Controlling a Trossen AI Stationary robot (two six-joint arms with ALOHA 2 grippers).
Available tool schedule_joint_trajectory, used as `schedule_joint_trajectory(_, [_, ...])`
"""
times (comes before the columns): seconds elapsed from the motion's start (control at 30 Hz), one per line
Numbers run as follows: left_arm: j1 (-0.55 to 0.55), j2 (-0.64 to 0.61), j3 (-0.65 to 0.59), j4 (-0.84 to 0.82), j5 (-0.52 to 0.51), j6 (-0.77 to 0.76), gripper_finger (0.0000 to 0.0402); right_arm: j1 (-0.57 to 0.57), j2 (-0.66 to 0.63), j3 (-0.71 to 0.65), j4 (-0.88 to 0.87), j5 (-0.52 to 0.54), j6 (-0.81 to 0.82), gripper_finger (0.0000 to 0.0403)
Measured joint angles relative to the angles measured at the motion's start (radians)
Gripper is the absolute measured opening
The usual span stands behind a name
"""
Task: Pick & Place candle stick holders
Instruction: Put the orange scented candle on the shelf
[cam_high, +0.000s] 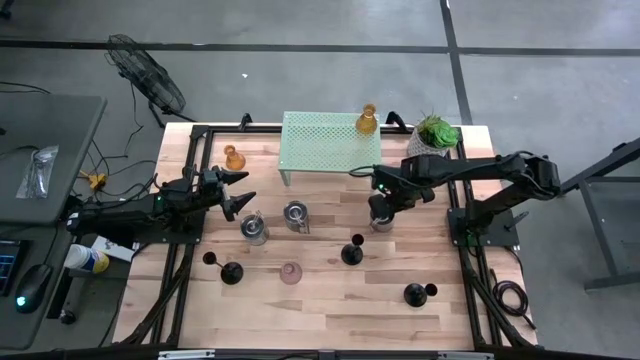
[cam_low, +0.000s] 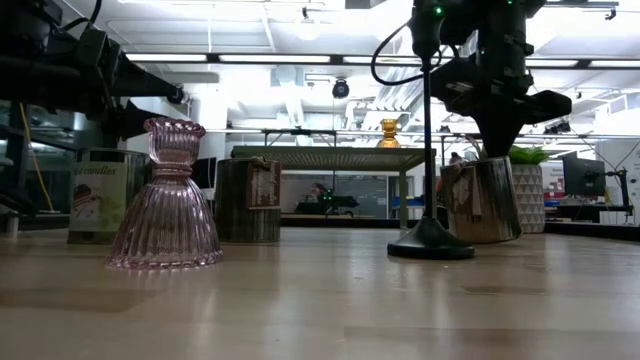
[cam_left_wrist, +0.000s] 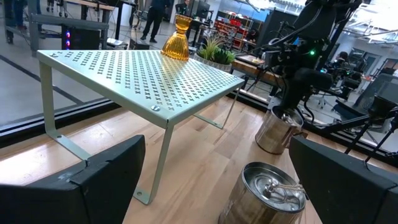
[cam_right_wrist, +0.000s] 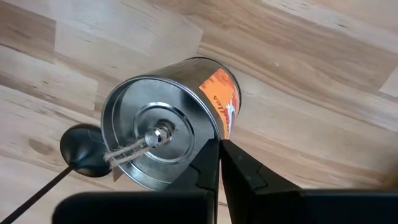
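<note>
Tin, thin-walled and probably light, is what the silver cup (cam_right_wrist: 163, 140) under the right gripper (cam_right_wrist: 219, 163) looks made of: a shiny cylinder with an orange label on its side, a small central knob on its recessed lid and a bit of string or tag lying across it. It should be stiff enough to pinch by the wall, but the polished skin looks slippery, so a grip over the rim, one finger inside and one outside, seems the safest hold. The right jaws sit at that rim with their tips drawn almost together, apparently pinching the wall of the cup, which stands on the desk (cam_high: 330, 300) right of centre, in front of the pale green rack (cam_high: 330, 140), with a black stick holder (cam_right_wrist: 84, 152) just beside it. The left gripper (cam_high: 240, 190) waits at the left of the desk with jaws wide, two more silver cups (cam_high: 254, 229) (cam_high: 296, 215) just ahead of it. An amber glass holder (cam_high: 367, 121) stands on the rack, another (cam_high: 234, 157) on the desk; a ribbed pink glass one (cam_low: 166, 195) stands nearer the front, likely heavier and breakable.
</note>
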Motion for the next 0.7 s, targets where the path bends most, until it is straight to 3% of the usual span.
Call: schedule_joint_trajectory(0.7, [0.000, 0.000, 0.000, 0.000, -0.001, 0.000, 0.0391, 0.000, 0.003, -0.022, 0.004, 0.026, 0.006, 0.0004])
